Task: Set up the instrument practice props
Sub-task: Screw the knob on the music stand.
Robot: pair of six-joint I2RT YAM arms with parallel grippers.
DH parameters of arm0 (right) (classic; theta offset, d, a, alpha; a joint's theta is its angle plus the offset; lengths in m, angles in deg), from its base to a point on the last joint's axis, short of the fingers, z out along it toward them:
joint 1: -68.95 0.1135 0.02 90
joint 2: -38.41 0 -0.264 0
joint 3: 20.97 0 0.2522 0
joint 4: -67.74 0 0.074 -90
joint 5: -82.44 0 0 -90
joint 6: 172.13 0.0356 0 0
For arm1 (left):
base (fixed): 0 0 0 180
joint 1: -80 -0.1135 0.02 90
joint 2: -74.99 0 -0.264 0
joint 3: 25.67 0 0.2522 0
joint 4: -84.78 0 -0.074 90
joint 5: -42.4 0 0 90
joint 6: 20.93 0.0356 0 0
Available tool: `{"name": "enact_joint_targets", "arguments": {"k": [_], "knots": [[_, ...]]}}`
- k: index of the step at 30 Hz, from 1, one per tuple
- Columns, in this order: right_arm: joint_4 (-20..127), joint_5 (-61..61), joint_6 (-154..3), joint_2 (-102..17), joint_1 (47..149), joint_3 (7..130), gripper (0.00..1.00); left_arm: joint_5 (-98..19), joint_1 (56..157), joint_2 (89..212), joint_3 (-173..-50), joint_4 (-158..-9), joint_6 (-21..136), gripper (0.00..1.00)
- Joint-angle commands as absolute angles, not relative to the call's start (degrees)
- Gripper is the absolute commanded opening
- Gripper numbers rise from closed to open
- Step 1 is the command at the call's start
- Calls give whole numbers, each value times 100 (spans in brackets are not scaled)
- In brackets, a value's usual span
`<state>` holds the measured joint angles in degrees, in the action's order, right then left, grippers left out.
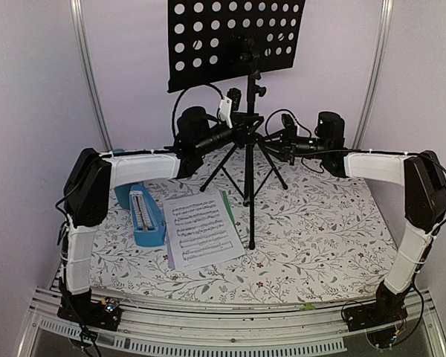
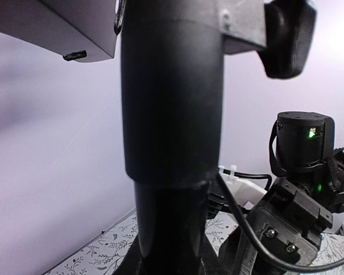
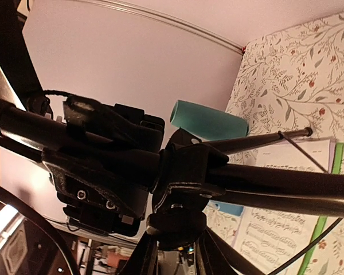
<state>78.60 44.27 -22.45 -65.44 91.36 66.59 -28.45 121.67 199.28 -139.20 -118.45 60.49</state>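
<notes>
The left gripper (image 1: 239, 134) is pinching the upright pole of the black music stand (image 1: 251, 186) just above the hub where the tripod legs branch off. In the left wrist view the pole (image 2: 172, 114) is filling the space between the fingers (image 2: 286, 40), which are pressing against it on both sides. The right gripper (image 1: 276, 146) has its fingertips on the knob of the same hub from the other side. In its own wrist view its fingers are showing as dark shapes only a little apart, and it is closing on the knob.

The stand is standing at the back middle of the floral table (image 1: 320, 223). Its long axis is running vertically, its legs are splaying out over the cloth, and its perforated desk (image 1: 234, 37) is sitting at the top, facing the near edge with its right side tipping upward.

The sheet-music pages (image 1: 201, 230) are lying flat to the left of the stand's nearest foot and just beside it. Their long axis is running from near to far, turned slightly, with a green edge peeking out along the right side. The blue metronome (image 1: 145, 216) is sitting just left of the pages, with its narrow end pointing toward the back wall. Whether it is upright or lying on its back cannot be told. A teal cup (image 3: 209, 120) is sitting behind it near the wall.
</notes>
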Motion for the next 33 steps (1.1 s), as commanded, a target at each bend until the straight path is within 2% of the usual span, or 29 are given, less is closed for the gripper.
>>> {"name": "enact_joint_targets", "arguments": {"k": [1,6,10,13,16,18,21,23,28,33], "knots": [[9027,4190,48,-6655,8892,6547,0,-2328,12186,19799,-13577,-11656,6072,0],[9490,4129,962,-6623,8882,6372,0,-2245,12138,19809,-13605,-11609,6083,0],[8654,3983,115,-6399,8877,6521,12,-2209,12139,19857,-13702,-11573,6056,0],[7547,3479,-1730,-6061,8864,6718,25,-2196,12139,19857,-13716,-11558,6062,0],[6610,2233,-4083,-5638,8974,6774,33,-2187,12138,19832,-13700,-11546,6063,0],[6545,1308,-5402,-5340,9190,6603,38,-2185,12135,19822,-13690,-11539,6072,0],[6982,392,-7490,-5047,9539,6101,46,-2170,12139,19837,-13722,-11509,6068,0],[7327,259,-8538,-4957,9610,5779,50,-2168,12146,19868,-13770,-11475,6057,0],[8562,402,-10165,-4799,9695,4982,61,-2176,12148,19908,-13846,-11427,6070,0],[9496,488,-11584,-4819,9732,4435,65,-2179,12148,19909,-13879,-11365,6105,0]]}}
